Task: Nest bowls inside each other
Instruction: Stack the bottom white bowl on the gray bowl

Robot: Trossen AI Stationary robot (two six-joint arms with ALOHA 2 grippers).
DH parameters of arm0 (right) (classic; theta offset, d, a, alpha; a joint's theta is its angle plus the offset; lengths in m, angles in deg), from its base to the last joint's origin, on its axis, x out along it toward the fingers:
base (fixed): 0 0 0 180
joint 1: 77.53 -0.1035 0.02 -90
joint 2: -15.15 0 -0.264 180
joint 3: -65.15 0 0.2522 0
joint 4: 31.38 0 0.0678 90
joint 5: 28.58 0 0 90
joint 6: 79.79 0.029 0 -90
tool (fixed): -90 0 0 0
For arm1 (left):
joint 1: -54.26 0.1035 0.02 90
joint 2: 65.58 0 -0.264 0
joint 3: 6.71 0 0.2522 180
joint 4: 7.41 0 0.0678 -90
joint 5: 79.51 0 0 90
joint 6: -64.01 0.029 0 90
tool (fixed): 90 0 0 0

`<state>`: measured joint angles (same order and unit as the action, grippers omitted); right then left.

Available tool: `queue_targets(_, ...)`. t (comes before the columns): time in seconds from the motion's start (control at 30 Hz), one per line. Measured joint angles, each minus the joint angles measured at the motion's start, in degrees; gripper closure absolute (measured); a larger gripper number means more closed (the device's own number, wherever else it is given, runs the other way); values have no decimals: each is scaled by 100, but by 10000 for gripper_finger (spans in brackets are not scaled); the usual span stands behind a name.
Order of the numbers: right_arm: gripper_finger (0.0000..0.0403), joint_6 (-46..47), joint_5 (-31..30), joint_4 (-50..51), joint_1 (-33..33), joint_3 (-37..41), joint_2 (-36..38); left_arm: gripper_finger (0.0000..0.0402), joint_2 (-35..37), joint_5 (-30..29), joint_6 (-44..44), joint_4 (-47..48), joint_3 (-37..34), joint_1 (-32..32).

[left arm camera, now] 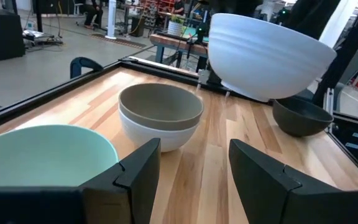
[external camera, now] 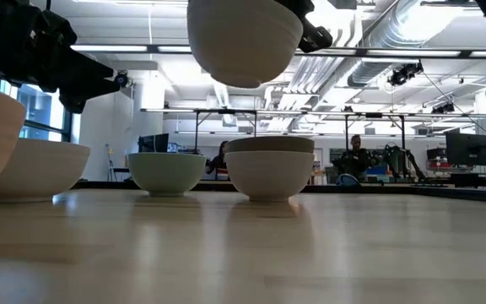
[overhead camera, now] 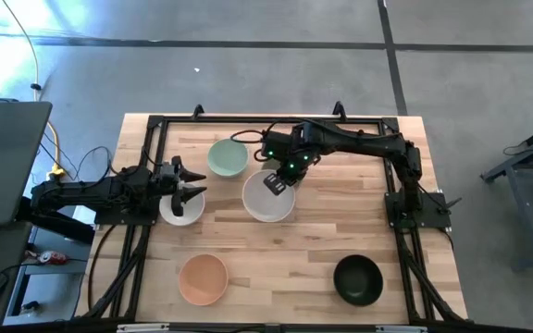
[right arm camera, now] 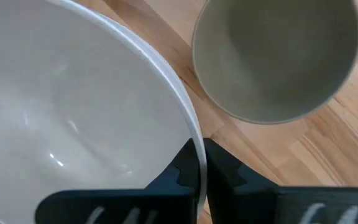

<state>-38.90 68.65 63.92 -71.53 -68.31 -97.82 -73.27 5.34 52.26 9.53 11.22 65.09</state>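
At the near edge of the table [overhead camera: 285,259], a peach bowl [overhead camera: 203,278] and a black bowl [overhead camera: 357,280] are seen standing well apart, both upright and untouched. Farther in, on the left side, the left gripper [overhead camera: 191,190] is held over a white bowl [overhead camera: 179,213] with its jaws apart and nothing between them. Near the middle, a second white bowl [external camera: 243,38] is held clear of the table by the right gripper [right arm camera: 201,162], whose jaws are clamped on its rim, one finger inside the wall and one outside. Below it and slightly to one side, an olive-grey bowl [left arm camera: 160,104] is already seated in a pale bowl [left arm camera: 159,132]. Farthest back, the mint bowl [overhead camera: 227,158] stands alone.

The bowls are judged to be light and rigid, with a matte finish that should give some friction, though a one-sided rim pinch can let a bowl tilt. The thin rim is the only practical place to be gripped. If the bowls are ceramic, chipping could be expected from a drop, so the raised bowl would best be centred over the olive-grey one and lowered gently before release.
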Motion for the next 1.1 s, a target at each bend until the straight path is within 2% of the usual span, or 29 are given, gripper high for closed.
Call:
queue_targets(0.3, 403, -86, -18, -4, 263, 0, 0, 220, 0, 2, 119, -2, 0, 0)
queue_targets(0.77, 403, -303, -562, 304, 1019, 24, 0, 220, 2, 57, 146, -2, 0, 0)
queue_targets(1.1, 403, -387, -462, 103, 1467, 774, 2, 220, 2, 55, 140, -2, 0, 0)
